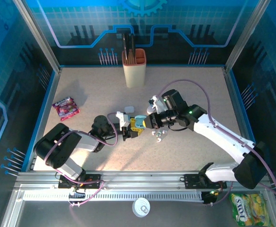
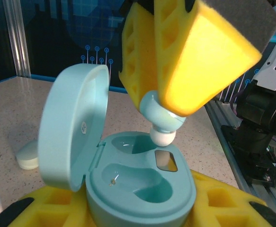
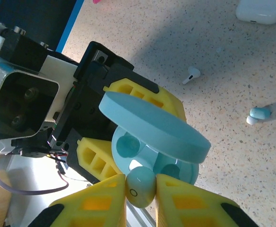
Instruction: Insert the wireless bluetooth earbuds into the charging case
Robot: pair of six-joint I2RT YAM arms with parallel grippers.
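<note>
The left gripper (image 1: 131, 128) is found grasping the base of the teal charging case (image 2: 142, 189) near the centre of the table (image 1: 199, 85). The case is held upright, with its lid (image 2: 71, 125) swung open toward 9 o'clock in the left wrist view.

The right gripper (image 1: 148, 121) is found with its jaws clenched on a teal earbud (image 3: 140, 188) with a white tip. The earbud is held tip-down just above the far cavity of the case. Contact with the case cannot be confirmed.

Seen from the top view, loose earbud pieces (image 1: 157, 136) are noted on the table at 4 o'clock of the case. A white case (image 1: 129, 109) is noted at 11 o'clock, a knife block (image 1: 134, 67) at 12 o'clock and a candy bag (image 1: 66, 108) at 9 o'clock.
</note>
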